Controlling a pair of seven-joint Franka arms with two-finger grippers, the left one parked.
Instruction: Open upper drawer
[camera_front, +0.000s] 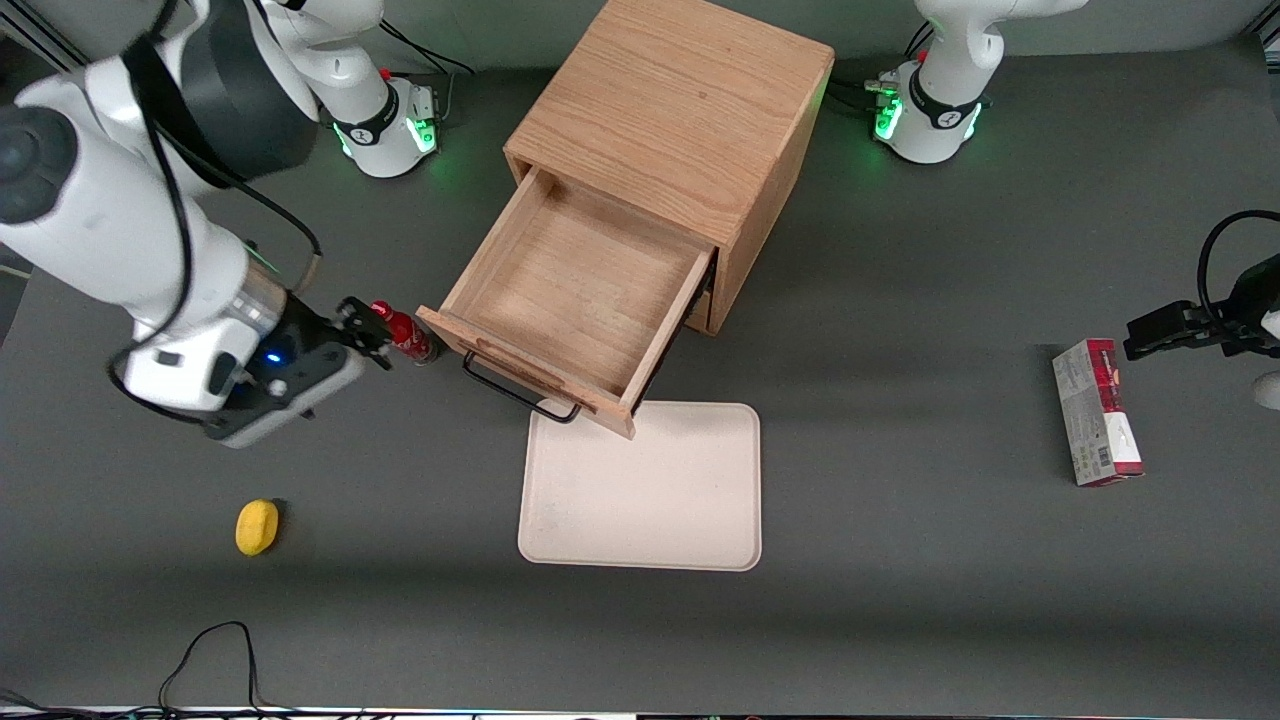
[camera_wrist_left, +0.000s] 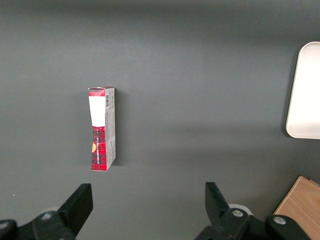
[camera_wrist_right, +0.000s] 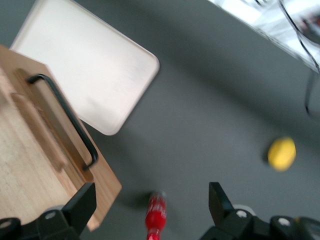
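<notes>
The upper drawer (camera_front: 575, 305) of the light oak cabinet (camera_front: 670, 110) stands pulled far out, its wooden tray empty. Its long black bar handle (camera_front: 515, 390) runs along the front; it also shows in the right wrist view (camera_wrist_right: 67, 117). The lower drawer is hidden under it. My gripper (camera_front: 362, 330) is open and empty, beside the drawer's front corner toward the working arm's end of the table, clear of the handle. Its fingers (camera_wrist_right: 82, 205) stand wide apart, with a small red bottle (camera_wrist_right: 156, 218) on the table between them.
The red bottle (camera_front: 405, 335) lies next to the drawer's front corner. A cream tray (camera_front: 645, 490) lies on the table in front of the drawer, partly under it. A yellow lemon (camera_front: 256, 526) lies nearer the front camera. A red box (camera_front: 1096, 412) lies toward the parked arm's end.
</notes>
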